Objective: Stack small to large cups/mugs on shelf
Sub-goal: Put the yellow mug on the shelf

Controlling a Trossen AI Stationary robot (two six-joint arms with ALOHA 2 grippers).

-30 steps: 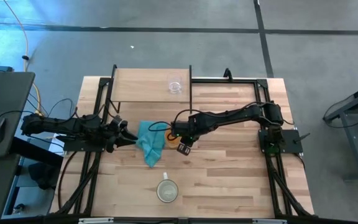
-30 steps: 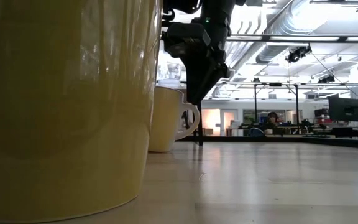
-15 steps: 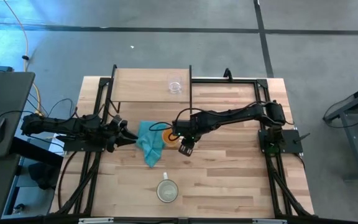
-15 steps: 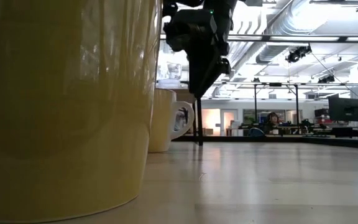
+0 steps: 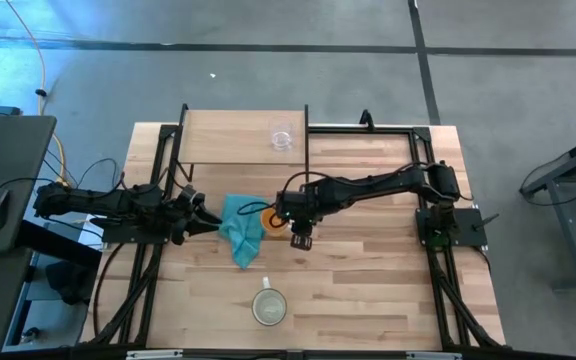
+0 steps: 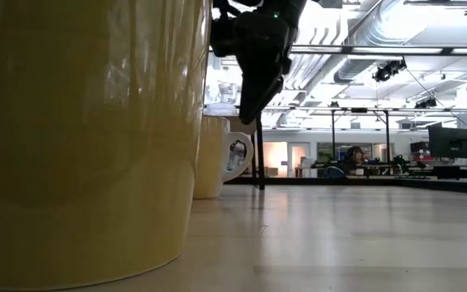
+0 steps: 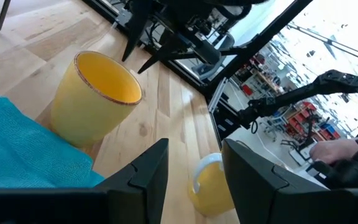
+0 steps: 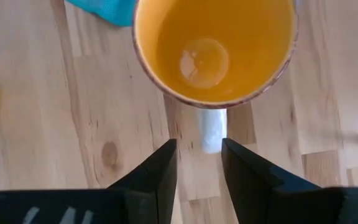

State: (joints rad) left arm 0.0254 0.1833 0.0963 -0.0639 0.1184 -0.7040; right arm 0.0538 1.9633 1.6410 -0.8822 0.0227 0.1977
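A: Where is the right end effector [image 8: 197, 163]?

B: Above the desk [image 5: 388, 270], pointing down, fingers spread, holding nothing. The handle of the orange mug [image 8: 213, 46] shows in the gap between the fingers, without contact. The mug stands upright just beyond the fingertips.

A: And around it?

B: The teal cloth [image 5: 238, 228] lies on the far side of the mug from that end effector, touching the mug or very nearly so. From above, the right end effector [image 5: 301, 237] sits just beside the orange mug [image 5: 273, 220].

A: The left end effector?

B: The left end effector [image 7: 194, 171] has its fingers spread and empty. It is held well above the desk at the cloth's other edge, aimed at the orange mug [image 7: 98, 99].

A: The other vessels?

B: The cream-white mug [image 5: 269, 306] stands alone on the desk, well apart from both end effectors, toward the front edge. The clear glass cup [image 5: 282, 138] is on the shelf [image 5: 218, 140], away beyond the orange mug.
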